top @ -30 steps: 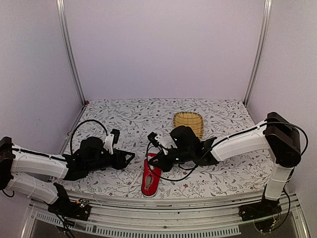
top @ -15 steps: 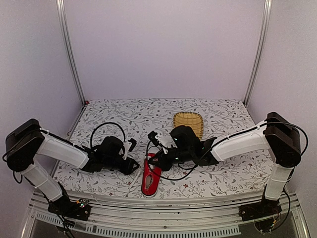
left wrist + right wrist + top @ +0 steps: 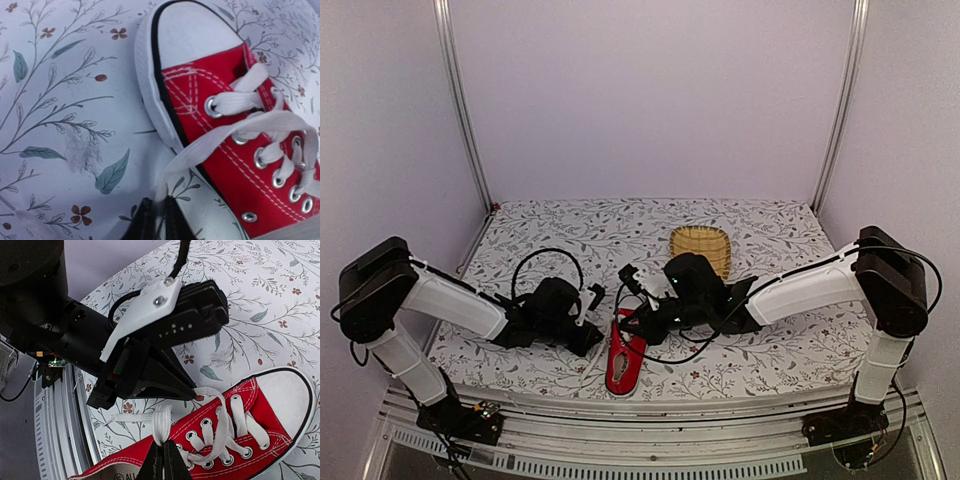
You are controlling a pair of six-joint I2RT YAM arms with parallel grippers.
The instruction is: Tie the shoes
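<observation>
The shoe (image 3: 618,366) lies by the middle of the near edge of the table (image 3: 775,362), its long axis pointing to the far edge, the left gripper (image 3: 156,220) clamped on a lace end (image 3: 200,147) just left of the toe, and the right gripper (image 3: 162,461) clamped on the other lace (image 3: 161,423) over the eyelets.

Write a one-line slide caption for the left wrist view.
Left gripper pinches a white lace stretched from the red sneaker on the floral tablecloth.
</observation>
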